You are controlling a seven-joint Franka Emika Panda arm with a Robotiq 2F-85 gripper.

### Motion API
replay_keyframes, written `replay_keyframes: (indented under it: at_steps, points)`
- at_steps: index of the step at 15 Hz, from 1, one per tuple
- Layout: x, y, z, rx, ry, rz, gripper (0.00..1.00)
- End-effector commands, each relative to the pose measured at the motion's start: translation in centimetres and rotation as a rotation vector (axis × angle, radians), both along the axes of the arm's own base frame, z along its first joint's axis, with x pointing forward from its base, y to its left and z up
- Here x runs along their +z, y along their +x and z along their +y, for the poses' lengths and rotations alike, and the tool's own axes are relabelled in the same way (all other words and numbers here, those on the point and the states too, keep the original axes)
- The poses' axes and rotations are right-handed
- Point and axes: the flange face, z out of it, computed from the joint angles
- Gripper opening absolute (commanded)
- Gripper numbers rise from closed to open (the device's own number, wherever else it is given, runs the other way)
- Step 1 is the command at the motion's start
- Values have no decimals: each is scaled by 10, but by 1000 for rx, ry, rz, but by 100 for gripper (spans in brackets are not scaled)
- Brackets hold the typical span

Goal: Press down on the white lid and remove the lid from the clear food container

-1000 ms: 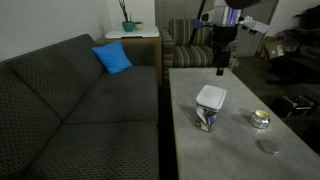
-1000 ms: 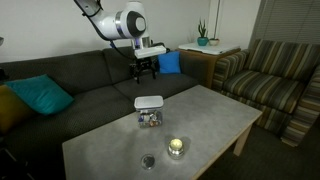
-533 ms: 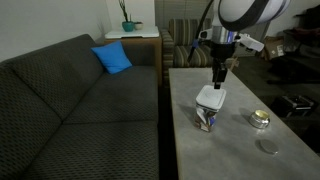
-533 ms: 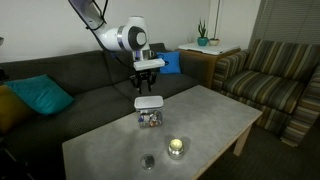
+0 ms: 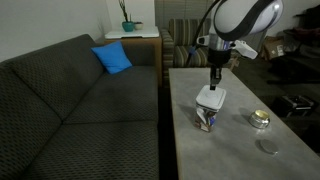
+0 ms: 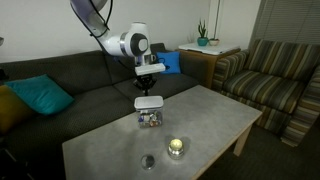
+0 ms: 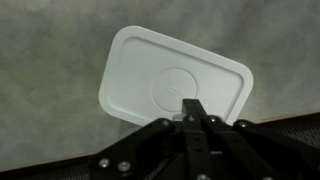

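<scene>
The white lid (image 5: 211, 97) (image 6: 149, 101) sits on the clear food container (image 5: 206, 118) (image 6: 150, 117), which stands on the grey table with colourful contents showing through its walls. In the wrist view the lid (image 7: 150, 80) fills the upper middle of the picture. My gripper (image 5: 215, 84) (image 6: 148, 91) (image 7: 193, 107) hangs straight over the lid, just above it or touching it. Its fingers are pressed together with nothing between them.
A small round metallic tin (image 5: 260, 119) (image 6: 177, 147) and a flat grey disc (image 5: 268, 146) (image 6: 148, 161) lie on the table (image 5: 240, 150) (image 6: 215, 120) near the container. A dark sofa (image 5: 70, 100) runs along one side, a striped armchair (image 6: 275, 70) stands at the end.
The gripper came down from higher up to just over the white lid, and its fingers went from open to shut.
</scene>
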Motion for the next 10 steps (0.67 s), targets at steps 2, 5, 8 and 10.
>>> replay_keyframes:
  at_steps: [2, 5, 8, 10]
  points:
    - [-14, 9, 1, -26, 18, -9, 0]
    - [-28, 10, -2, -44, 20, -9, 0]
    - [-41, 9, -2, -57, 20, -2, 0]
    - [-52, 7, -1, -62, 21, 4, 0]
